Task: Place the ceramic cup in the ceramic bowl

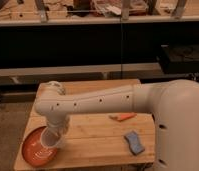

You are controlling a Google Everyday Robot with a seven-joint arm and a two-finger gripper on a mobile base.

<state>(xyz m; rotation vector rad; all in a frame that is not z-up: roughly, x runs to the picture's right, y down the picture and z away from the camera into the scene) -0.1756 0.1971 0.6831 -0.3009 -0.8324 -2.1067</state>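
Observation:
The ceramic bowl (35, 149) is a wide shallow orange-red dish at the front left corner of the wooden table (100, 135). My white arm reaches across the table from the right and bends down over the bowl's right rim. The gripper (53, 140) hangs at the end of it, just over the bowl's right side. A pale rounded shape at the gripper's tip may be the ceramic cup (55, 143); I cannot tell it apart from the gripper.
An orange carrot-like object (123, 117) lies on the table right of centre. A blue sponge-like object (135, 142) lies near the front right. Dark shelving runs behind the table. The robot's white body fills the right side.

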